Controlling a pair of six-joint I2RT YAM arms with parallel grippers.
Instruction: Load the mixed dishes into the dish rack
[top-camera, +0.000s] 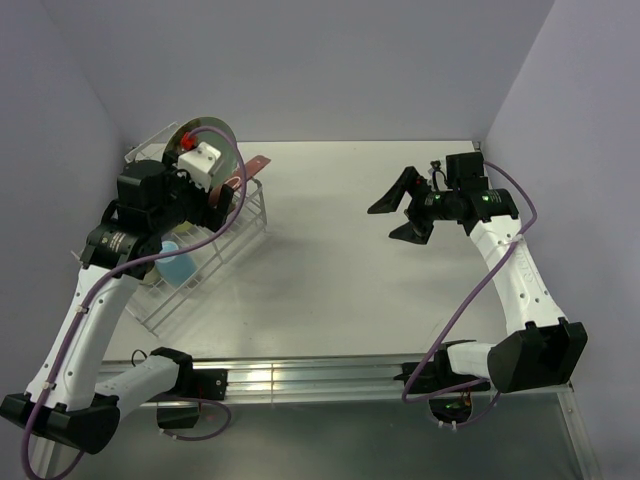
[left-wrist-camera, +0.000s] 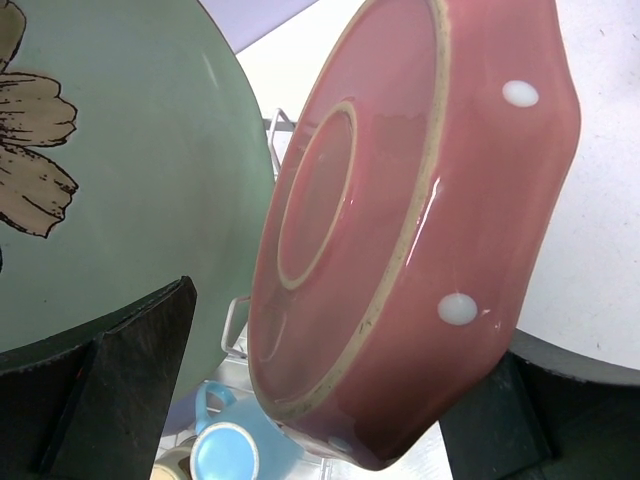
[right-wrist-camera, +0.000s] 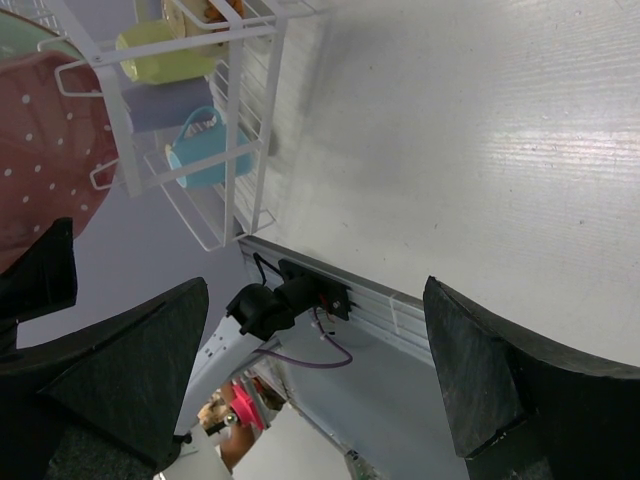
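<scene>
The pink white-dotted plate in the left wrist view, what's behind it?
Behind the pink white-dotted plate stands the mint-green flower plate. Below are the white wire dish rack and a light blue mug. The plate hides the rest of the rack.

The mint-green plate (left-wrist-camera: 130, 170) bears a cream flower outlined in dark brown, and the plate beside it (left-wrist-camera: 420, 240) is dusty pink with white dots and a bare tan ring on its underside. The rack (right-wrist-camera: 235, 150) is white wire, holding a light blue mug (right-wrist-camera: 205, 160), a lavender cup (right-wrist-camera: 165, 105) and a yellow mug (right-wrist-camera: 165, 52). The table (top-camera: 350, 250) is off-white and both the left gripper (left-wrist-camera: 300, 400) and right gripper (top-camera: 405, 208) are black, with purple cables along white arms
</scene>
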